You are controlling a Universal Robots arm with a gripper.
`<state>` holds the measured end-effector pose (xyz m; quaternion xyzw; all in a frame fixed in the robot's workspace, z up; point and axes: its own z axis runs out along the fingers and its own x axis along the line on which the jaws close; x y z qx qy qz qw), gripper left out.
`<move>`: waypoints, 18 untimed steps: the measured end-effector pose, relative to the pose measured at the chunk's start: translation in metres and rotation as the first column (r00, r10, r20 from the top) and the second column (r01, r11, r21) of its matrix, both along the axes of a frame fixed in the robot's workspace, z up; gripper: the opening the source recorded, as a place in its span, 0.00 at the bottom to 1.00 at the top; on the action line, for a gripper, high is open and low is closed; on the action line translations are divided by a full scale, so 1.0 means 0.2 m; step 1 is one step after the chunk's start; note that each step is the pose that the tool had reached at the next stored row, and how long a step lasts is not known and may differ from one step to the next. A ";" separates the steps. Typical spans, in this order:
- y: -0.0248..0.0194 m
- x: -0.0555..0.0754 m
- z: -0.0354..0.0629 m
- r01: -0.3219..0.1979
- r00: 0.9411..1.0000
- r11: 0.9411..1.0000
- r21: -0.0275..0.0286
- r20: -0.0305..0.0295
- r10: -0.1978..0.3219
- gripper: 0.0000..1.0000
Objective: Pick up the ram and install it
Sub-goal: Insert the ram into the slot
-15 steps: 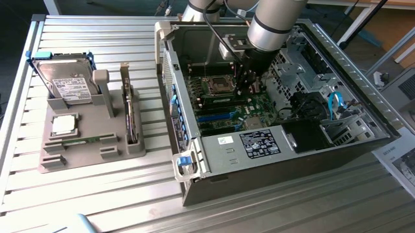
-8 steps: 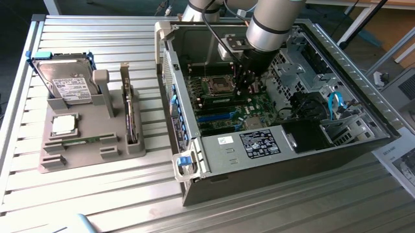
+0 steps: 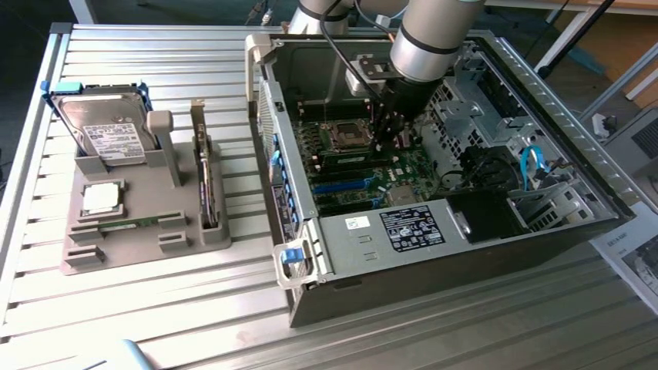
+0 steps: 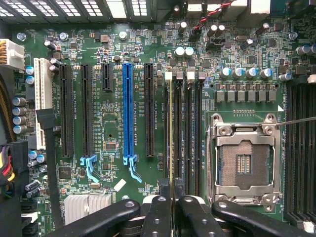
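A: Where was the long thin green ram stick [image 4: 171,128]?
B: Edge-on btw the fingers of the black gripper [image 4: 173,200], clamped on it, inside the open grey PC case [image 3: 340,247]. Long axis ran parallel w/ the black memory slots [image 4: 190,128], over the one farthest from the silver CPU socket [image 4: 244,158]. Seated or not, couldn't tell.
A: In the way?
B: Nothing seen. White slot latch [image 4: 169,75] at far end, long blue slot [image 4: 128,108] beside.

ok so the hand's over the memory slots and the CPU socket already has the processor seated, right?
Not quite. The hand is over the memory slots, but the CPU socket is empty, as the wrist view shows. The processor lies on the grey fixture outside the case, seen in the exterior view.
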<state>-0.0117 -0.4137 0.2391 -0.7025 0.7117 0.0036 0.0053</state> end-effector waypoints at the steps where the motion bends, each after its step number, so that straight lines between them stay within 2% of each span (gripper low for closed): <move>1: 0.000 0.00 -0.001 0.000 1.000 1.000 0.000 0.000 0.000 0.12; 18: 0.000 0.00 -0.023 0.000 1.000 1.000 0.000 0.000 0.000 0.12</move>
